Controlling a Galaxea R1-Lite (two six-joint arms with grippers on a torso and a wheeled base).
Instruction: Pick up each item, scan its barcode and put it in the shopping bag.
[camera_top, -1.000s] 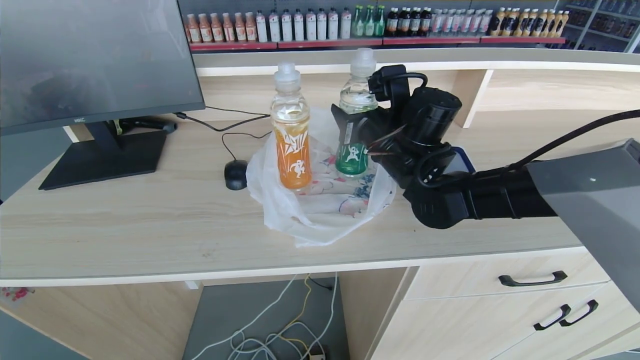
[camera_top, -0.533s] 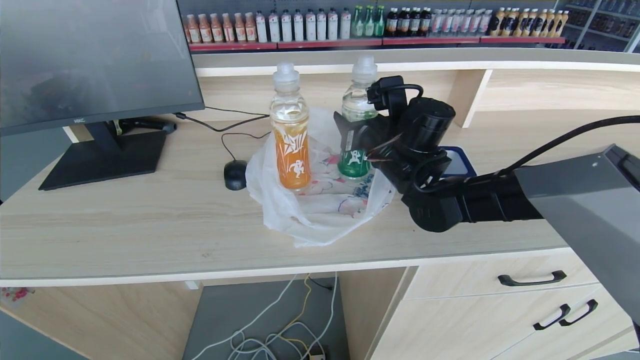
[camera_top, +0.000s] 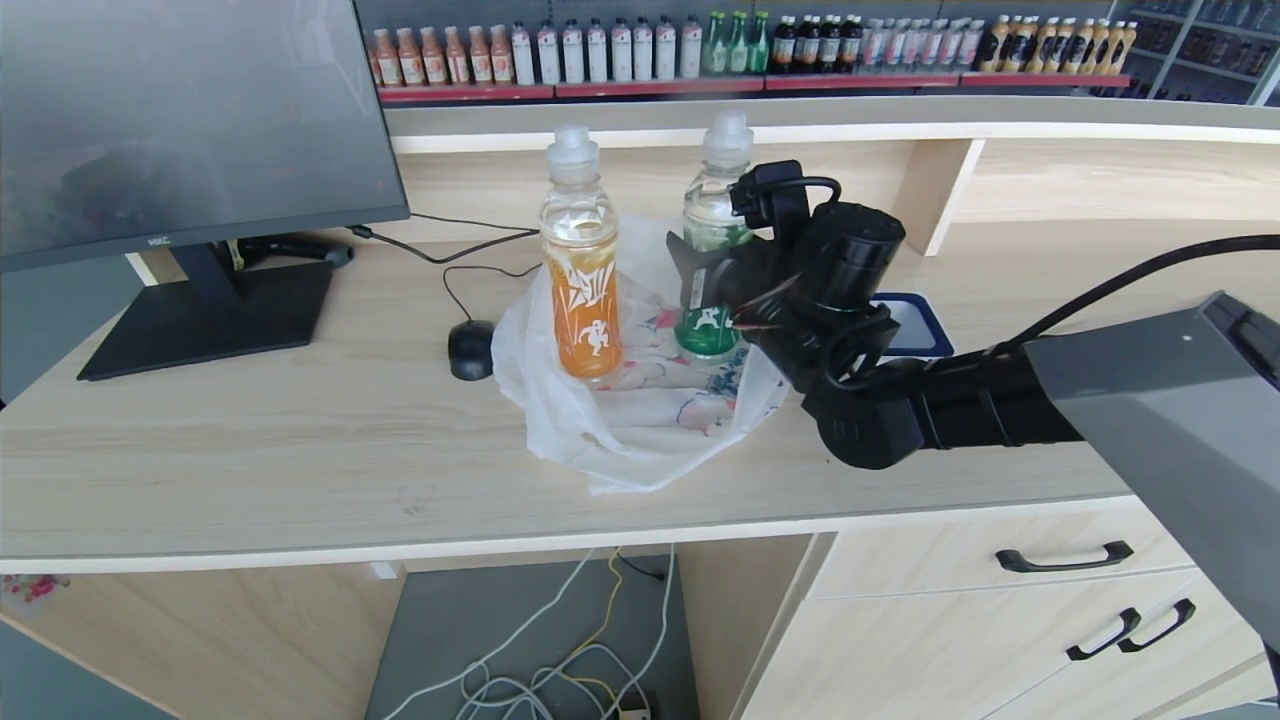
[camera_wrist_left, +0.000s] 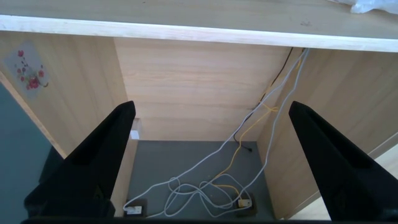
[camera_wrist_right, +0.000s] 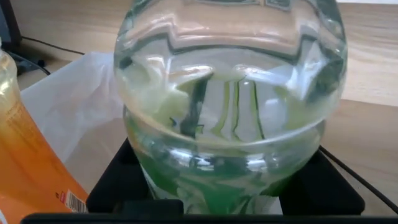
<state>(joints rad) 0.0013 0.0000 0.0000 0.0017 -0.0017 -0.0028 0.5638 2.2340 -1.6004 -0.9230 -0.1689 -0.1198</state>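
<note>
Left gripper (camera_wrist_left: 211, 112): below the counter (camera_wrist_left: 186, 28) edge, fingers wide apart, cables (camera_wrist_left: 205, 186) beyond them.
Shopping bag (camera_top: 620, 440): lies open on the counter; the orange bottle (camera_top: 582, 280) stands upright on it.
Green bottle (camera_top: 712, 215): upright at the bag's far side, apart from the orange one.
Right gripper (camera_top: 712, 288): fingers (camera_top: 690, 280) clamped on the label band.
Right wrist view: you see liquid inside the green bottle's clear shoulder (camera_wrist_right: 230, 112), which the head view does not resolve.

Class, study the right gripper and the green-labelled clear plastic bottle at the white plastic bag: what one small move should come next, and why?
Probably open the right gripper and let go. It is shut on the green-labelled clear plastic bottle, which stands upright with its base seemingly resting on the white plastic shopping bag, beside the orange drink bottle.
</note>
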